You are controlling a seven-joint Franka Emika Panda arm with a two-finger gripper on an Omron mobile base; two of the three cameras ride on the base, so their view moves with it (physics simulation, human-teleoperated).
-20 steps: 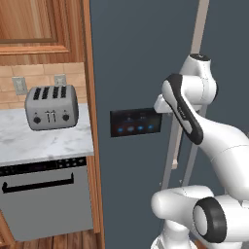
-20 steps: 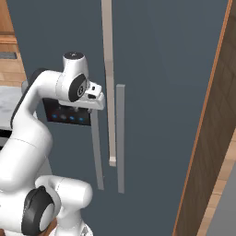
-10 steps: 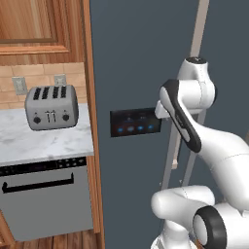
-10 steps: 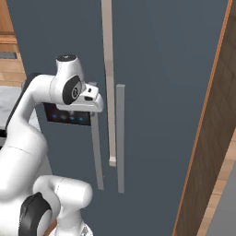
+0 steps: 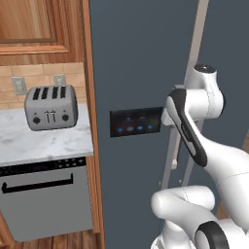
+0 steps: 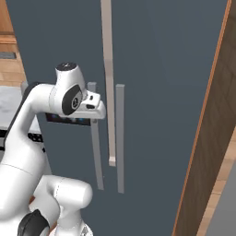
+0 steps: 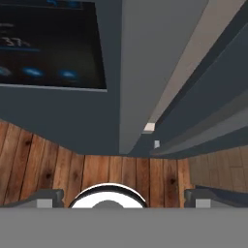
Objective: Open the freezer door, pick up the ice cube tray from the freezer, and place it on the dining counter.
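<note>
The freezer door [image 5: 136, 58] is slate-grey with a black panel [image 5: 135, 121] of blue lights. It is shut, and a pale strip [image 6: 108, 83] shows along its edge. Its long grey handle [image 6: 95, 152] runs down just below my gripper [image 6: 97, 105]. In the hand view the handle [image 7: 140, 72] rises ahead, between the wide-apart fingertips [image 7: 46, 196]. My gripper [image 7: 123, 197] is open and holds nothing. The ice cube tray is hidden behind the door. The dining counter is out of view.
A plain grey door [image 6: 170, 92] with its own handle [image 6: 120, 138] is to the right, and beyond it a wooden side panel [image 6: 207, 138]. To the left, a toaster [image 5: 51, 107] sits on a marble worktop [image 5: 44, 143] above a dishwasher [image 5: 44, 194].
The jaws have stayed open and have not gripped the freezer door handle. The hand has moved slightly back and down. The door stays shut.
</note>
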